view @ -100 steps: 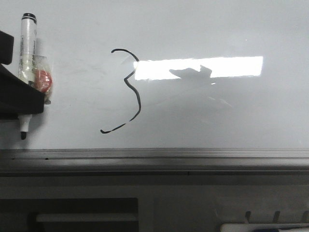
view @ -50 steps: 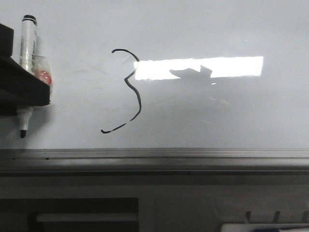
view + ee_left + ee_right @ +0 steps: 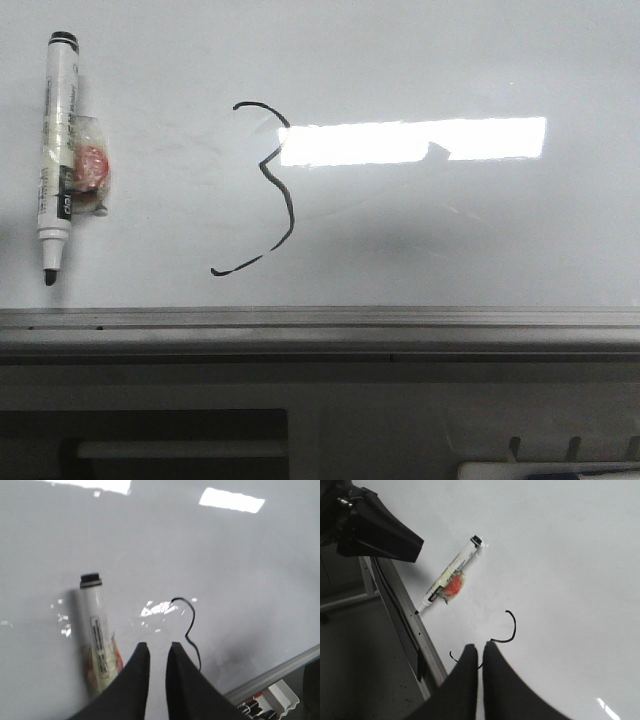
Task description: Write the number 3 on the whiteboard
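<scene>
The number 3 [image 3: 291, 215] is a thin black wobbly line near the middle of the whiteboard [image 3: 450, 230]. A white marker pen [image 3: 56, 150] with its black tip uncapped lies flat on the board at the left, a red piece in clear wrap [image 3: 90, 165] stuck to its side. No gripper shows in the front view. In the left wrist view my left gripper [image 3: 158, 647] is open and empty, above the board between the marker [image 3: 97, 635] and the 3 [image 3: 192, 620]. My right gripper [image 3: 480, 647] is shut and empty over the 3 [image 3: 512, 630].
The board's grey metal frame [image 3: 400, 318] runs along its near edge. A tray with spare markers [image 3: 270, 702] sits below it. The left arm's dark gripper body [image 3: 375, 530] shows in the right wrist view, beside the marker [image 3: 451, 580].
My left gripper has let go of the marker and pulled away left out of the front view. The marker now lies free on the board. The 3 is unchanged.
</scene>
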Motion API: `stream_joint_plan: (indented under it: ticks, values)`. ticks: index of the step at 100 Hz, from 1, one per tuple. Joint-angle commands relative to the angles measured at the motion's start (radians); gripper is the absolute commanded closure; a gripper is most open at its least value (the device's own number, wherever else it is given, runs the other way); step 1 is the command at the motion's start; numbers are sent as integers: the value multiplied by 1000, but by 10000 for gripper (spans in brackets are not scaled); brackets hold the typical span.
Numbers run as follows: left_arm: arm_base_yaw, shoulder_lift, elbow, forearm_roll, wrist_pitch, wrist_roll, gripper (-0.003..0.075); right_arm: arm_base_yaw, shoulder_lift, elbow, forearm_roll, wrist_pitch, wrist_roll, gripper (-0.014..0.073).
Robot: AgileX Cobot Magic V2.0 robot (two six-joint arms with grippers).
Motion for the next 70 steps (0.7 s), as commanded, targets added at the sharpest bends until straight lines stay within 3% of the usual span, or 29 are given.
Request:
stream_joint_plan:
  ticks: [1, 29, 51, 70]
  values:
    - [2, -87, -22, 67, -60, -4, 741, -6, -60, 13, -10, -127, 8, 655]
    - [2, -340, 65, 189, -60, 3, 741, -6, -342, 349, -10, -465, 8, 655]
    - [2, -515, 144, 298, -60, 21, 741, -6, -587, 622, -10, -507, 8, 655]
    - [2, -566, 165, 337, -58, 21, 741, -6, -739, 753, -10, -555, 8, 655]
